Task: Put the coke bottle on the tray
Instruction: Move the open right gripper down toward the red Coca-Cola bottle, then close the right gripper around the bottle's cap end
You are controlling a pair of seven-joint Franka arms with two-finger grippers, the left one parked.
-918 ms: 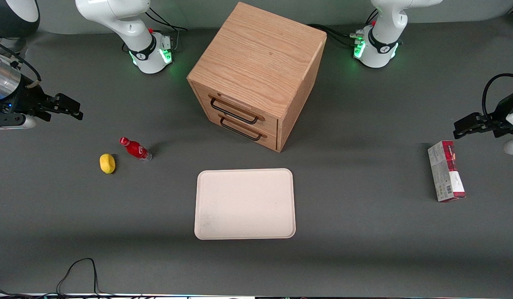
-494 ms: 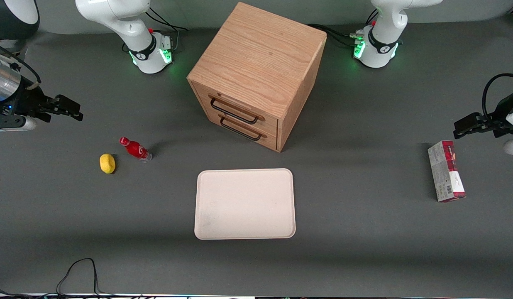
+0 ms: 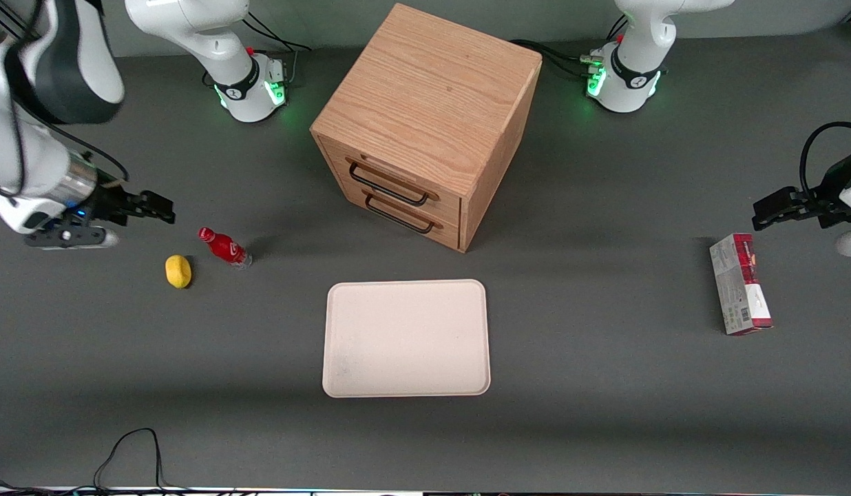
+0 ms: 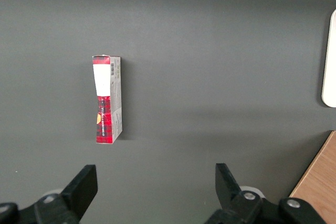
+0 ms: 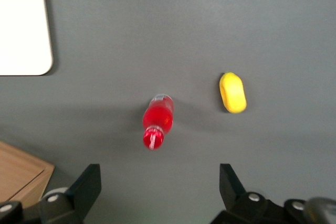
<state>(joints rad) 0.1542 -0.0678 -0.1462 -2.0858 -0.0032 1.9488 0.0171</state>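
Note:
The coke bottle (image 3: 224,246) is small and red with a red cap and a clear base. It stands on the grey table toward the working arm's end and also shows in the right wrist view (image 5: 157,120). The cream tray (image 3: 406,337) lies flat, nearer the front camera than the wooden cabinet; its corner shows in the right wrist view (image 5: 31,51). My right gripper (image 3: 157,207) hangs open and empty above the table, a little farther from the front camera than the bottle and apart from it. In the right wrist view the gripper (image 5: 159,184) has wide-spread fingers (image 5: 86,182).
A yellow lemon-like object (image 3: 178,271) lies beside the bottle, also in the right wrist view (image 5: 232,92). A wooden drawer cabinet (image 3: 425,124) stands mid-table. A red and grey box (image 3: 739,293) lies toward the parked arm's end, also in the left wrist view (image 4: 107,99).
My right gripper has moved closer to the front camera and toward the bottle, and the arm's upper links have swung into view. Bottle, lemon and tray have not moved.

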